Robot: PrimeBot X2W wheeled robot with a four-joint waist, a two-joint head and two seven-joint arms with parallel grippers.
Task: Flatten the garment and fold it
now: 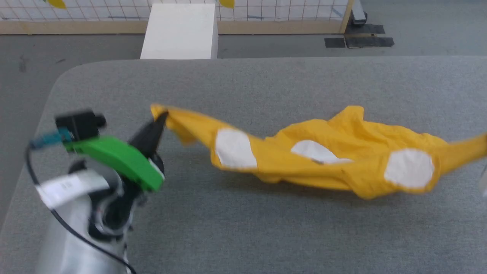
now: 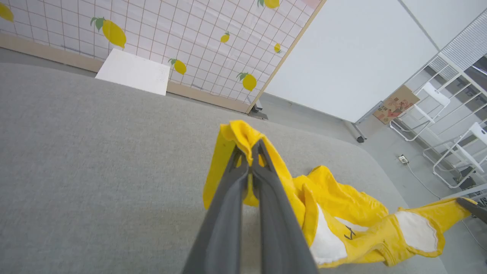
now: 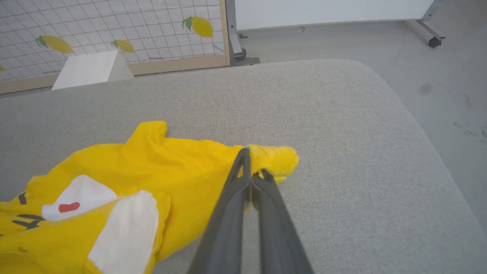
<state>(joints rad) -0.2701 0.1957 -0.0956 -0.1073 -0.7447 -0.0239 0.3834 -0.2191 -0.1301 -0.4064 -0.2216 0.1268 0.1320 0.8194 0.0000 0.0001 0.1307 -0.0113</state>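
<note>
The garment [image 1: 335,161] is a bright yellow T-shirt with white patches, stretched and sagging across the grey table [image 1: 266,83]. My left gripper [image 1: 161,116] is shut on its left end, which is lifted off the surface; the left wrist view shows the garment [image 2: 342,205] bunched between the fingers [image 2: 266,182] of the left gripper [image 2: 249,150]. In the right wrist view my right gripper [image 3: 251,167] is shut on the other end of the garment [image 3: 152,171], and a red dot and black stripes show on the print further left. The right gripper's tip [image 2: 470,205] also appears at the far right in the left wrist view.
A white box [image 1: 180,30] stands on the floor beyond the table's far edge, in front of a lemon-print grid panel [image 2: 171,34]. White stools [image 2: 449,110] and a cardboard box [image 2: 395,104] stand further off. The table's rounded corners lie near both arms.
</note>
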